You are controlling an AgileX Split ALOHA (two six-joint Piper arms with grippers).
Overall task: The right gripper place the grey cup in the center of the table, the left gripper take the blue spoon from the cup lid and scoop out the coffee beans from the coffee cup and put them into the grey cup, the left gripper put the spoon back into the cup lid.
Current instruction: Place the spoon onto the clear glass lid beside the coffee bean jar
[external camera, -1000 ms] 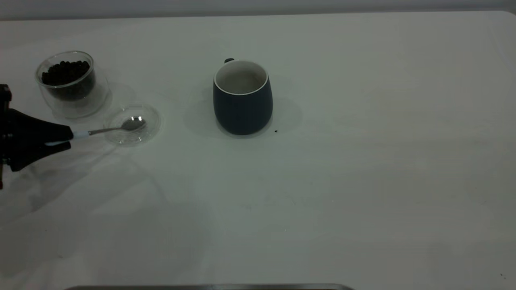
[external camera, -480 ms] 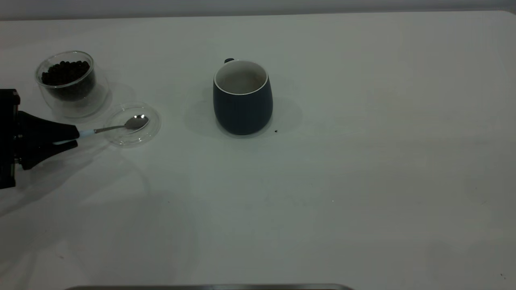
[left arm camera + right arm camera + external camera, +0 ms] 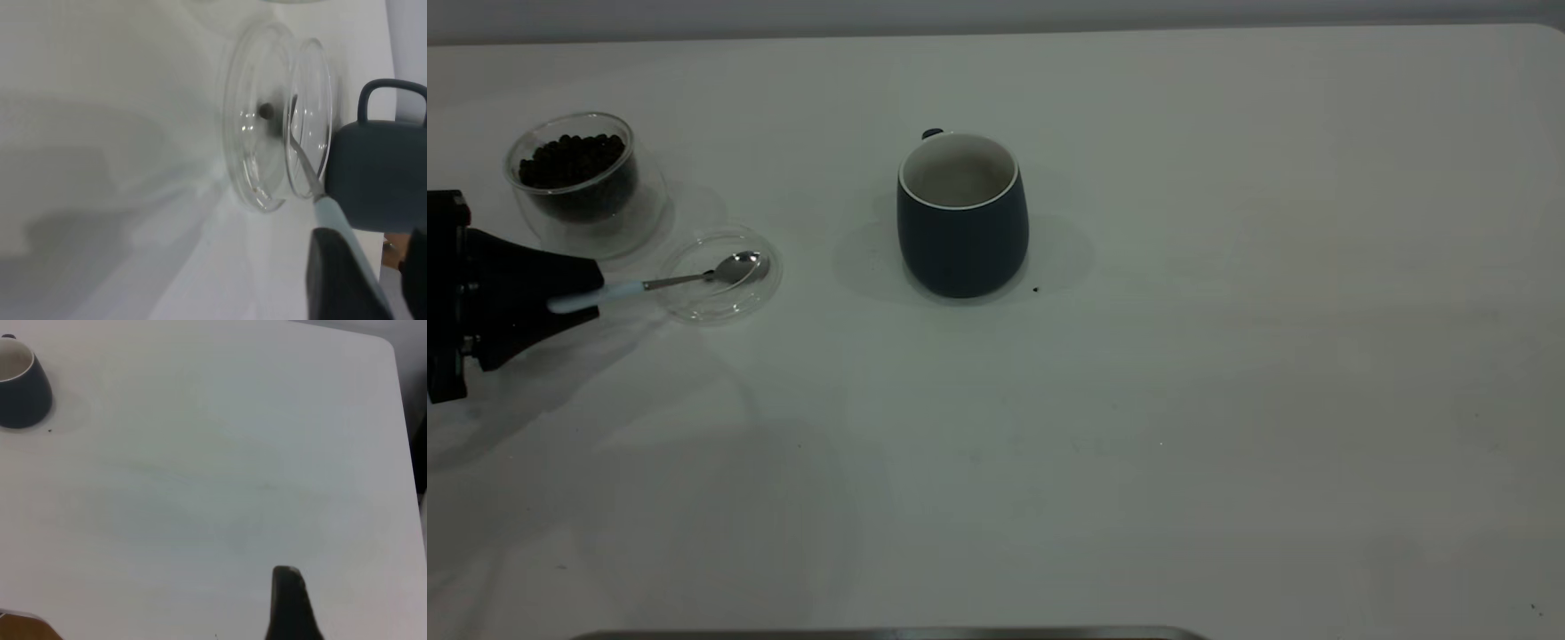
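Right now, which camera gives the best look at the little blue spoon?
The exterior view: the whole blue spoon shows, its bowl in the cup lid, its handle at the left gripper. The left wrist view shows only the neck and some handle, close up, through the lid's clear rim. The right wrist view shows none of it.

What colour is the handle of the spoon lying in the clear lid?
Pale blue. The blue spoon handle shows best in the exterior view, beside the left hand.

Dark blue-grey cup (image 3: 962, 233), pale blue-handled spoon (image 3: 660, 282), near-black beans (image 3: 572, 158), white table (image 3: 1227, 356).
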